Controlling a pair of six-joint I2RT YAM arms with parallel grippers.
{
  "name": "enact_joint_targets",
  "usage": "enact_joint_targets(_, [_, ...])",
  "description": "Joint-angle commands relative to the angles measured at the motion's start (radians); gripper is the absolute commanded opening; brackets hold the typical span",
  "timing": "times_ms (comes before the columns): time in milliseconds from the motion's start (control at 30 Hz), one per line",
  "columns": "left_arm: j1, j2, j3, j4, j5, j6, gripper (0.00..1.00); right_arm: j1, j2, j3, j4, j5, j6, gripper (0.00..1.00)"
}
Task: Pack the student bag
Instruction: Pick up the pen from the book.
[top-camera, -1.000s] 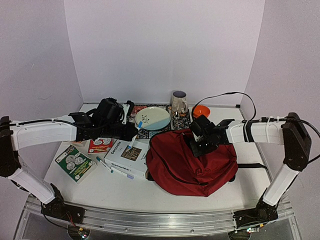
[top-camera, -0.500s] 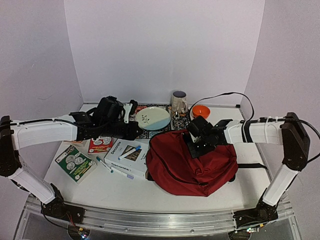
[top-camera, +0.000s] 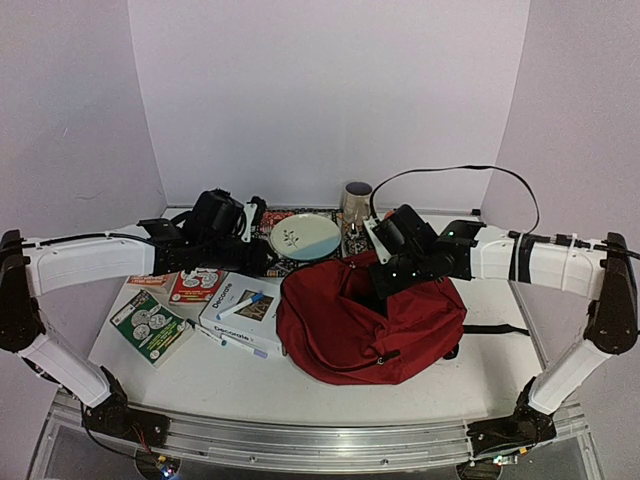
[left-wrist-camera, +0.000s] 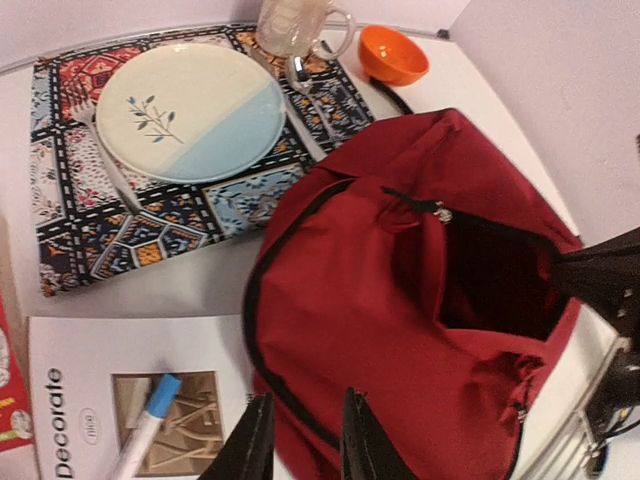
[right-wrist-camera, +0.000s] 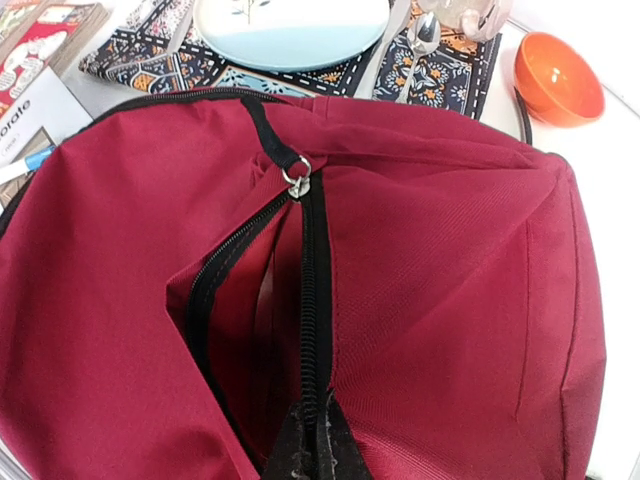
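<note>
The bag (top-camera: 360, 330) lies on the table (top-camera: 200, 375) right of centre, just in front of the mat (left-wrist-camera: 60, 200) and just beside the book (left-wrist-camera: 90, 400), on which a pen (left-wrist-camera: 150, 420) rests. The right gripper (right-wrist-camera: 310, 455) is clamped on the bag's cloth at the near end of the zip (right-wrist-camera: 310, 300), and the mouth is judged to be held open by this pull. The left gripper (left-wrist-camera: 305, 440) hangs over the bag's left flank with its jaws a little apart and nothing between them. The step in hand is taken to be holding the mouth agape so that an item can be fetched from the left. It is done well if the zip edge is kept lifted and taut, up and away from the book, so that the dark opening is not allowed to sag shut. The pinch should be kept on the edge alone, not on both lips. The pen is best taken across its barrel and carried in over the lower lip. The bag is slumped, with its broad spread running left to right across the table. The zip is seen running from the right gripper toward the mat, and the mouth is turned upward and toward the left arm. Which end is the base cannot be told for certain.
</note>
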Motion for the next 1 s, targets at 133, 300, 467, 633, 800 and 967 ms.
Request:
enact_joint_targets(133, [0.040, 0.090, 0.074, -0.244, -0.150, 0.116, 0.43, 0.022, -0.020, 0.044, -0.012, 0.024, -0.040, 0.00])
enact_joint_targets(300, [0.057, 0.166, 0.102, -0.321, -0.124, 0.160, 0.48, 0.024, -0.020, 0.042, -0.012, 0.027, -0.048, 0.00])
enact_joint_targets(467, [0.085, 0.212, 0.108, -0.364, -0.081, 0.187, 0.49, 0.024, -0.021, 0.038, -0.009, 0.026, -0.054, 0.00])
enact_joint_targets(633, [0.112, 0.253, 0.115, -0.381, -0.033, 0.208, 0.49, 0.025, -0.017, 0.040, -0.002, 0.022, -0.058, 0.00])
enact_joint_targets(800, [0.118, 0.298, 0.124, -0.408, 0.007, 0.224, 0.45, 0.027, -0.013, 0.041, 0.004, 0.019, -0.061, 0.00])
enact_joint_targets(967, [0.118, 0.328, 0.127, -0.432, 0.007, 0.225, 0.39, 0.027, -0.010, 0.042, 0.013, 0.013, -0.062, 0.00])
